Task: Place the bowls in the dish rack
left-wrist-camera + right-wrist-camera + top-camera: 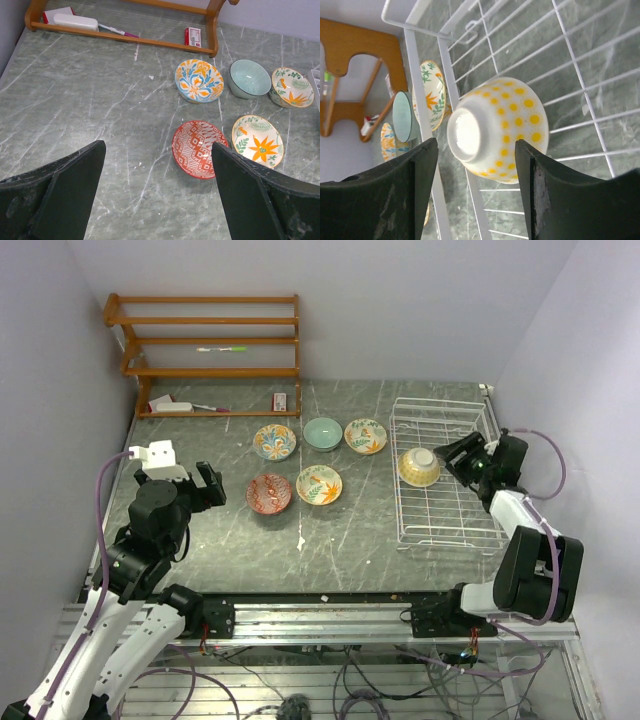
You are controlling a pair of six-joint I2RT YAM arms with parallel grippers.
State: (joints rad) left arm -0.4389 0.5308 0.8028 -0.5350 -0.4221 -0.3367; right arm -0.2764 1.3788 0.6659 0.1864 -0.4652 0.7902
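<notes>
Since the yellow-dotted bowl (510,125) sits mouth-down on thin wires inside the dish rack (470,515), near its left wall, w/ the right hand (460,454) partly open to the right of it, the main risk is a finger clipping it on the way out and rocking or skidding it across the grid. Pads look just clear of the glaze, so that hand holds nothing, tho contact on the hidden side can't be ruled out. Bowl is round, so no real long axis. Its cream foot points up, poss. a bit tipped, can't tell which way. Five more bowls (319,484) sit rims-up on the counter (350,560), beside the rack. Empty & fully open, the left hand (157,146) hangs near the red-patterned bowl (199,148). A shallow rim on slick stone could slide away from a pinch.
</notes>
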